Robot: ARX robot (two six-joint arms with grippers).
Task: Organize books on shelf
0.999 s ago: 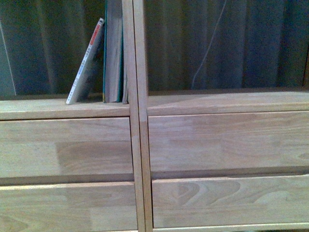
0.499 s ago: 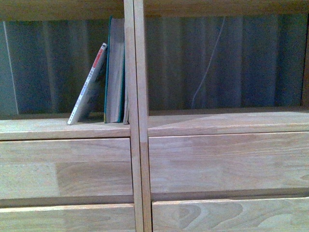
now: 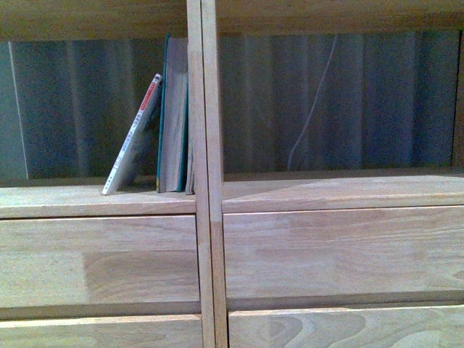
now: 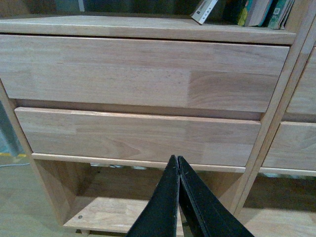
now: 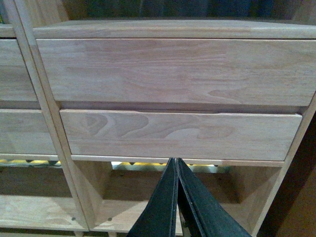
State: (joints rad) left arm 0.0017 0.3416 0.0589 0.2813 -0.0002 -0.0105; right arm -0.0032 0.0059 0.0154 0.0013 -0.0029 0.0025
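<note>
A few books stand in the open left compartment of a light wooden shelf (image 3: 312, 246), pressed up against the upright post (image 3: 205, 174) that divides its two columns. We see this best from the front camera. The teal book (image 3: 173, 116) stands upright with its yellowed page edges facing us, a thinner book between its right side and the post. The thin white paperback (image 3: 133, 136) leans against the teal book's left side, its top tilted toward the teal book and its foot set out to the left on the shelf board. Red marks show on the upper part of its spine. The right compartment shows only a dark curtain behind it, with a thin pale cord (image 3: 312, 101) hanging in front of the curtain.

Below the books, each column has two plain drawer fronts.

Neither arm appears in the front camera. From the left wrist camera we see the left gripper (image 4: 177, 165) with its black fingers pressed together, holding nothing, in front of the open space below the left column's drawers. The books sit well above it, up past both drawer fronts. From the right wrist camera, the right gripper (image 5: 176, 165) is likewise clenched on nothing, low before the right column, well apart from the books.
</note>
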